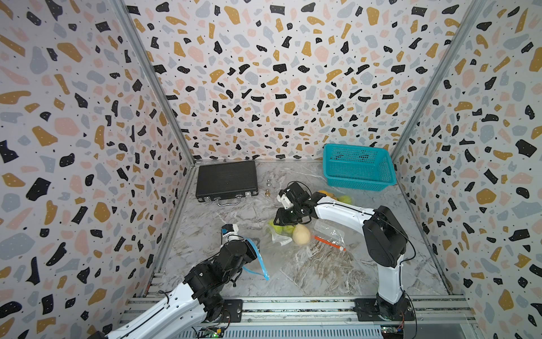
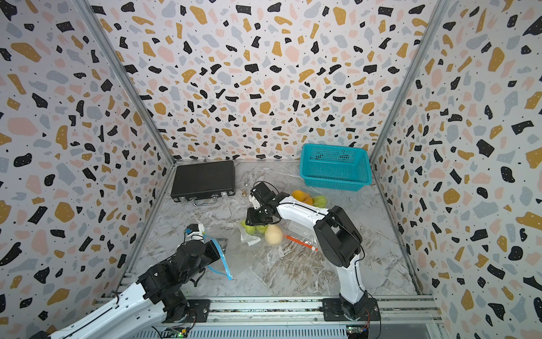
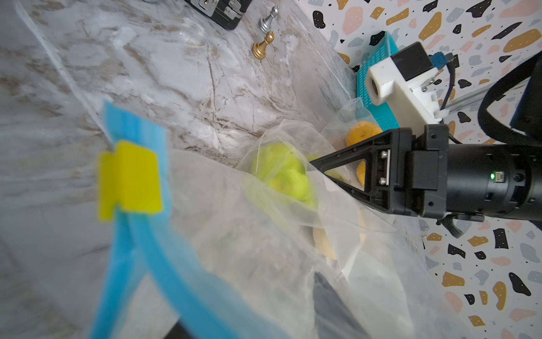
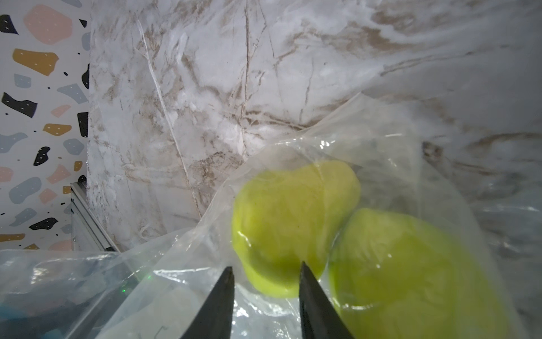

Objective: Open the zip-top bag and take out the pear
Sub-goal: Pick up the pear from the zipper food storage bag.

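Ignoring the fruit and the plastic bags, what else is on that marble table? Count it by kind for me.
Chess pawns: 2
Black case: 1
Teal basket: 1
Total: 4

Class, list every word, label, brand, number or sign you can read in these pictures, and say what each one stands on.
Readable text: none.
Clear bag with the orange zip: a pale label patch, too small to read.
Yellow slider, black case, teal basket: no lettering visible.
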### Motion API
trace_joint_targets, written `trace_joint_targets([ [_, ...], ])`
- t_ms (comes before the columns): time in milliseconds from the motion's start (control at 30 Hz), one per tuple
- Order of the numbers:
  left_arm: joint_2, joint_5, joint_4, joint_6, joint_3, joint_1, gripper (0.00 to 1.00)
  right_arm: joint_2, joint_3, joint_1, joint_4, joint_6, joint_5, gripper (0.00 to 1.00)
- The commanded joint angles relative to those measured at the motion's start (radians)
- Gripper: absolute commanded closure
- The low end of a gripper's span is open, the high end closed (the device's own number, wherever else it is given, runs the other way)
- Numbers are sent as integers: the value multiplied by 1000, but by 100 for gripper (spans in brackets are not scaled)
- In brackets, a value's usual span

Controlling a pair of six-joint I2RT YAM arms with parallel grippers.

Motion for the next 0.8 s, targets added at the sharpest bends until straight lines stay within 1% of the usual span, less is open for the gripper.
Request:
trace_joint_targets([
  [0, -8, 7, 22, 10, -12, 3, 49, 28, -12, 3, 24, 24, -7, 63],
  [167, -38, 20, 4, 6, -18, 3, 49, 58, 13, 9, 6, 17, 10, 62],
  [300, -46, 9, -18, 3, -27, 4, 49, 88, 22, 16, -5, 10, 31, 62],
  [400, -56, 3, -18, -2, -39, 3, 48, 97, 17, 16, 12, 21, 21, 62],
  [500, -74, 1, -46, 7, -29, 4, 48, 36, -24, 16, 67, 35, -10, 58],
  [633, -104, -15, -83, 8, -24, 4, 48, -61, -27, 16, 47, 22, -5, 50],
  [767, -122, -23, -90, -2, -37, 4, 48, -92, 6, 16, 13, 5, 13, 50],
])
